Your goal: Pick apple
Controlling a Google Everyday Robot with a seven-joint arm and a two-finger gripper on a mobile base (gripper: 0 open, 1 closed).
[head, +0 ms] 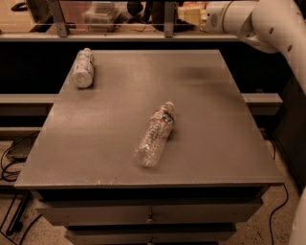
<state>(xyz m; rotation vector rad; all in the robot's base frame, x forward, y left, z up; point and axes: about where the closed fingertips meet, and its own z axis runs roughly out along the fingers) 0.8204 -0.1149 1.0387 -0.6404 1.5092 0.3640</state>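
Observation:
The apple shows only partly in the camera view; it is held in my gripper. My gripper [189, 14] is at the top of the view, raised beyond the far edge of the grey table [215, 110], close to the rail behind it. The white arm [267, 24] reaches in from the upper right. A bit of red-orange is visible at the gripper.
Two clear plastic bottles lie on their sides on the table: one in the middle [155, 135], one at the far left corner [82, 67]. A rail with metal posts [169, 18] and cluttered shelves run behind the table. Cables lie on the floor at the left [9, 162].

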